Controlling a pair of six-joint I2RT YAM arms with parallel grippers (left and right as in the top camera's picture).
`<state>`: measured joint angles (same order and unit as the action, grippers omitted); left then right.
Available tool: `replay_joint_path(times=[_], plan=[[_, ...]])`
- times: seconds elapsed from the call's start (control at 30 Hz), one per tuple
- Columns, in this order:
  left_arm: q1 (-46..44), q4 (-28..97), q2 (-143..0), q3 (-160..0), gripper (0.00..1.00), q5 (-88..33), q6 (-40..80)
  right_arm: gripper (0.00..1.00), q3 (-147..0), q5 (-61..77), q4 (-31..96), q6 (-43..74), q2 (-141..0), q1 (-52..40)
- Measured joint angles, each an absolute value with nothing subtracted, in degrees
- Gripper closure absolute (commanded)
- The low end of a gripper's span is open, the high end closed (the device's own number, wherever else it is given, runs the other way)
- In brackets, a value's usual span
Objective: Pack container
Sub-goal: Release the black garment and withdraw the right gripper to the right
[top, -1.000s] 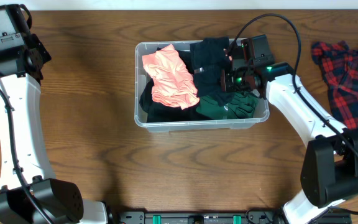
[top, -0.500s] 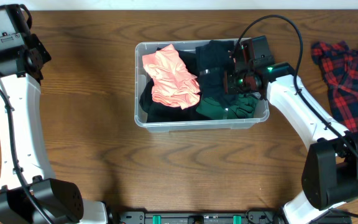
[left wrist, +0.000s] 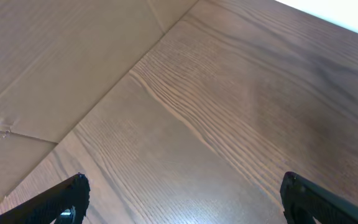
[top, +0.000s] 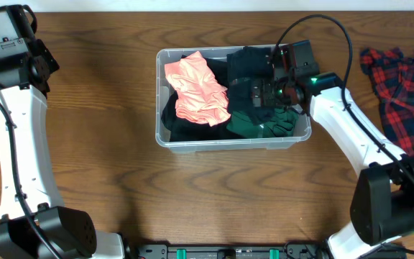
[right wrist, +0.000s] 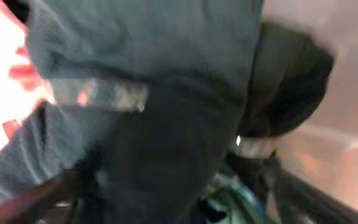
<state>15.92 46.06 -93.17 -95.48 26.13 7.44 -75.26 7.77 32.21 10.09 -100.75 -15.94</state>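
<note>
1. Surface: brown wood-grain top that carries every item below. A pale strip runs along its far edge.

2. Left arm: white links with black joints, standing at the surface's left edge, well apart from the container. Left gripper: jaws released and spread wide, nothing between them but bare wood in the wrist view.

3. Right arm: reaches from the right side over the container's right rim. Right gripper: inside the bin, low over the clothing. The wrist view is blurred, but the jaws stand wide apart at the frame's lower corners, with dark cloth filling the space ahead.

4. Container: clear rectangular bin, upright, at the middle of the surface, long side facing the arms' bases. It holds several garments.

5. Plaid shirt: red and dark checks, crumpled at the surface's far right, outside the bin and well apart from it.

6. Coral garment: folded, on top in the left half.

7. Navy garment: far right part, beneath the right gripper.

8. Green garment: near right corner.

9. Black garment: near left corner, partly under the coral one.
</note>
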Motion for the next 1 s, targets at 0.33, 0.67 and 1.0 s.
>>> replay_joint_path(times=[0.33,0.67,1.0], plan=[[15.92,46.06,-93.17,-95.48,0.02,26.13,7.42,0.07,-75.26,1.80,21.98,3.27,-94.50,-15.94],[15.92,46.06,-93.17,-95.48,0.02,26.13,7.42,0.99,-75.26,2.02,18.09,2.07,-94.04,-15.94],[15.92,46.06,-93.17,-95.48,0.02,26.13,7.44,0.99,-75.26,6.20,12.73,1.43,-103.77,-16.49]])
